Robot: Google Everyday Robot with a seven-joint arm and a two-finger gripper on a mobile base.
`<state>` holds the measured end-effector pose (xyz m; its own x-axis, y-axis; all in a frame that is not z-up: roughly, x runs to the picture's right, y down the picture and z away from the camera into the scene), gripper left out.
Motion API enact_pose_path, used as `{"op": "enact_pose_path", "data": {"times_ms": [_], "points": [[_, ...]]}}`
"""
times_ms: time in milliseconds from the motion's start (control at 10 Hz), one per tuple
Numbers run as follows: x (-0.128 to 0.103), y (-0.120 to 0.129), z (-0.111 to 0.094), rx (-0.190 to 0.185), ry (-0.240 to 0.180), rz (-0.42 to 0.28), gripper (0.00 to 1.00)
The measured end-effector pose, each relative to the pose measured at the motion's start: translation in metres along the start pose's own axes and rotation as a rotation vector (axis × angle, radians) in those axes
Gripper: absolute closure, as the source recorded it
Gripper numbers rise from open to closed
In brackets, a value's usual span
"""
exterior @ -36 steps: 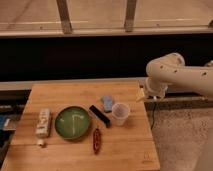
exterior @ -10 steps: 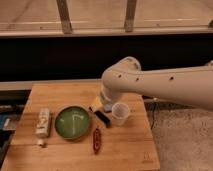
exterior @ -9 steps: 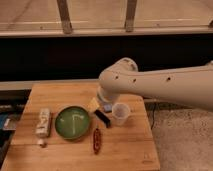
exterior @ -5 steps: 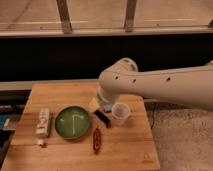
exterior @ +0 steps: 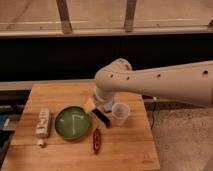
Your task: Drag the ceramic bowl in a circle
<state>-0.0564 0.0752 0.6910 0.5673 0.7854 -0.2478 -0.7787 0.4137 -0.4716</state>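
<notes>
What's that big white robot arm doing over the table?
The robot's white arm stretches over the wooden table. Its end effector is by the far-right rim of the green ceramic bowl, next to a small plastic cup. I can't tell if it touches the bowl. Its job is dragging that bowl in a circle.

One table carries one green ceramic bowl, one translucent plastic cup, one white bottle lying flat, one reddish-brown packet, one black bar and one small blue thing. One arm ends in one claw, between bowl and cup.
</notes>
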Motion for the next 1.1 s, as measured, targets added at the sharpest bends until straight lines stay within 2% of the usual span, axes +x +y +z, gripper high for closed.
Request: {"op": "enact_pose_path", "data": {"times_ms": [200,300,800,1100], "points": [[-0.023,0.021,0.026,-0.048,0.015,-0.055,0.26],[-0.026,0.027,0.035,-0.066,0.024,-0.071,0.26],[-0.045,0.042,0.088,-0.156,0.102,-0.136,0.26],[-0.053,0.044,0.108,-0.198,0.13,-0.154,0.26]]}}
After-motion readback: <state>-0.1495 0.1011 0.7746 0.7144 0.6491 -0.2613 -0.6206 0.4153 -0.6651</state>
